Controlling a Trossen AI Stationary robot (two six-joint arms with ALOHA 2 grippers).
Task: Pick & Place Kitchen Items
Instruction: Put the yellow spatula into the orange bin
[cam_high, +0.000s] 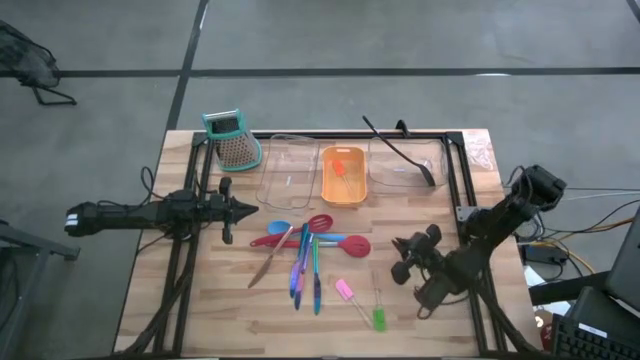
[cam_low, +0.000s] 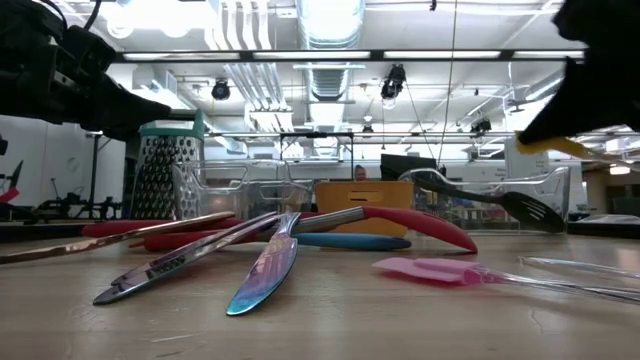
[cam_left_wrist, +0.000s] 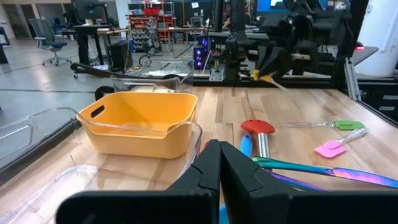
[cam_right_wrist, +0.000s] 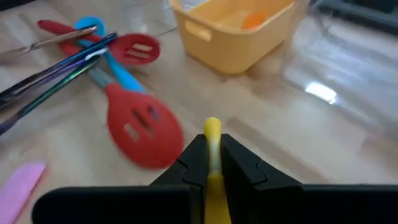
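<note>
Two grippers: right gripper (cam_right_wrist: 211, 163) pinches yellow piece (cam_right_wrist: 212, 134) near red spatula (cam_right_wrist: 142, 127); left gripper (cam_left_wrist: 219, 163) closed, empty.

A light wooden plank table (cam_high: 230, 300) stands on a grey concrete floor (cam_high: 400, 40) crossed by dark seam lines. Beyond it lies a workshop with an exposed ceiling, silver ventilation ducts (cam_low: 325, 25), bright strip lights (cam_low: 330, 55), a blue office chair (cam_left_wrist: 53, 43) and red storage shelves (cam_left_wrist: 149, 9)
</note>
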